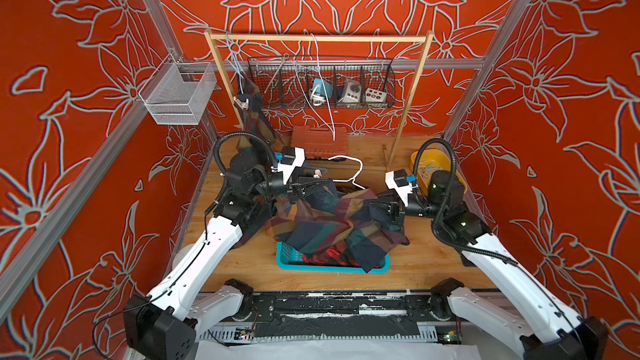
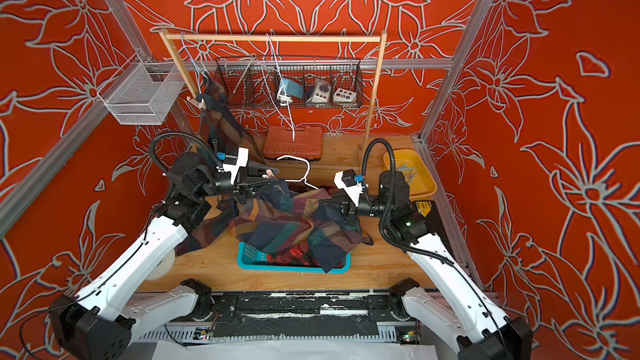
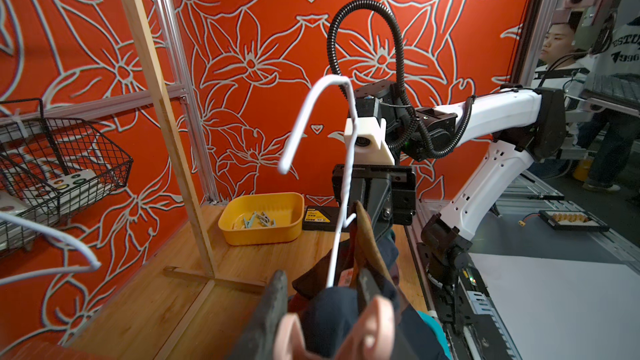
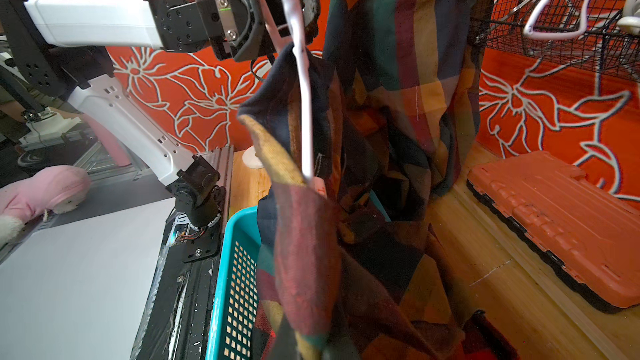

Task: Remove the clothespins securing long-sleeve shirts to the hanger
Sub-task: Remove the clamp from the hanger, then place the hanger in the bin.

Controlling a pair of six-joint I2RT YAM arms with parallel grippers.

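1. Pinching the pink clothespin (image 3: 375, 322), the left gripper (image 3: 320, 283) presses narrow jaws on both its handles, just left of frame centre in both top views.
2. That peg clips a navy plaid shirt (image 1: 329, 216) to the white hanger (image 1: 350, 164), mid-frame.
3. Right gripper (image 1: 389, 211), right of centre, is clamped tight; fabric hides its tips.

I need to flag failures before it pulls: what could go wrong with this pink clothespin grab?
The left gripper holds its jaws either side of the pink clothespin; the pin might spring free and drop into the teal basket. Fabric of the plaid shirt bunches between the jaws and could get pinched, dragging the white hanger.
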